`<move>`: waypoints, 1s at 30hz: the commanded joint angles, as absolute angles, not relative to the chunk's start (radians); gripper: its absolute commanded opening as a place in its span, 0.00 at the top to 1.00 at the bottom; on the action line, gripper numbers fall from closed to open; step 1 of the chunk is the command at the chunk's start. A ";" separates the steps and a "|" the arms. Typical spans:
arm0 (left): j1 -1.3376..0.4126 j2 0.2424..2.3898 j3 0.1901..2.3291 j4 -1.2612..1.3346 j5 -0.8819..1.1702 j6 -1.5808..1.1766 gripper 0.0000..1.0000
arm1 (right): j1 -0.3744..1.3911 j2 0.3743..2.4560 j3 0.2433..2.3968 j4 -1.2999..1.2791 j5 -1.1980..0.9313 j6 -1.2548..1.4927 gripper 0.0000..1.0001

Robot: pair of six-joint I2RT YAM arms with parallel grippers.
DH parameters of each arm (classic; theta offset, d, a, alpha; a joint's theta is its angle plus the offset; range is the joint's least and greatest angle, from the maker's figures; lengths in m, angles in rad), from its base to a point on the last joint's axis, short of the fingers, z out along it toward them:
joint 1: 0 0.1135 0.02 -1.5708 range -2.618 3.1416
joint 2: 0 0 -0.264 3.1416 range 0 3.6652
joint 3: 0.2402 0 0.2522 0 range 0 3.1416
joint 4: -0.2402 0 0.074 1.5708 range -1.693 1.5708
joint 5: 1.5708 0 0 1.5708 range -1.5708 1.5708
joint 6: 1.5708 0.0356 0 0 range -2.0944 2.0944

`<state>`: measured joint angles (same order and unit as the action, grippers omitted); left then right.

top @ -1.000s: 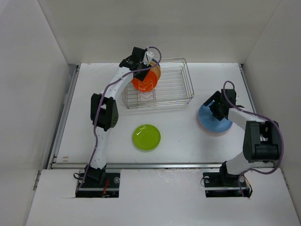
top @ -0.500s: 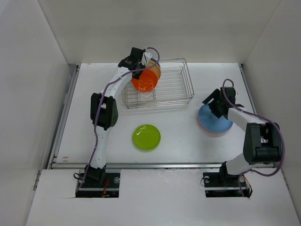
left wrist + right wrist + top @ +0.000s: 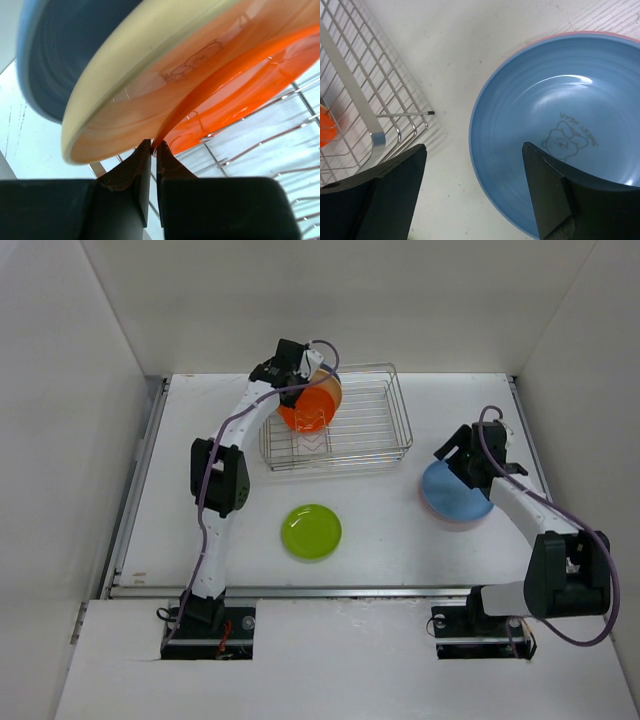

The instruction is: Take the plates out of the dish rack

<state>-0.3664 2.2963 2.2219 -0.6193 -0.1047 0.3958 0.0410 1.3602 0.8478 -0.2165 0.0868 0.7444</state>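
Note:
The dish rack (image 3: 402, 415) stands at the far middle of the table. An orange-red plate (image 3: 312, 408) leans on edge at its left end, and my left gripper (image 3: 304, 381) is shut on that plate's upper rim. In the left wrist view the jaws (image 3: 154, 145) pinch the orange rim (image 3: 240, 90), with a cream plate (image 3: 145, 75) and a blue plate (image 3: 60, 55) close behind it. A lime green plate (image 3: 312, 531) lies flat on the table. At the right, another blue plate (image 3: 457, 496) rests on a pink one (image 3: 570, 33). My right gripper (image 3: 452, 464) hangs open just above its far left edge (image 3: 555, 120).
The rack's near right corner (image 3: 367, 112) shows at the left of the right wrist view, a short gap of bare table away from the stacked plates. White walls enclose the table on three sides.
The left jaws have closed on the orange-red plate's rim. The right arm has lifted and drawn back a little from the blue plate, still open.

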 commanded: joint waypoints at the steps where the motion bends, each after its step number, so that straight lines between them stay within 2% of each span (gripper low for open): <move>1: -0.380 2.160 2.247 -0.615 -0.080 0.391 1.00 | 0.049 1.292 0.894 -0.245 0.118 0.718 0.17; 9: -0.380 2.069 2.171 -0.565 -0.070 0.373 1.00 | 0.069 1.201 0.894 -0.276 0.129 0.686 0.17; 21: -0.380 2.002 2.100 -0.607 -0.020 0.344 1.00 | 0.140 1.173 0.934 -0.295 0.129 0.653 0.17; 25: -0.390 1.957 2.100 -0.635 0.023 0.301 1.00 | 0.210 1.155 0.919 -0.226 0.034 0.569 0.17; 30: -0.414 1.908 2.089 -0.646 0.023 0.267 1.00 | 0.319 1.190 0.897 -0.095 -0.086 0.470 0.09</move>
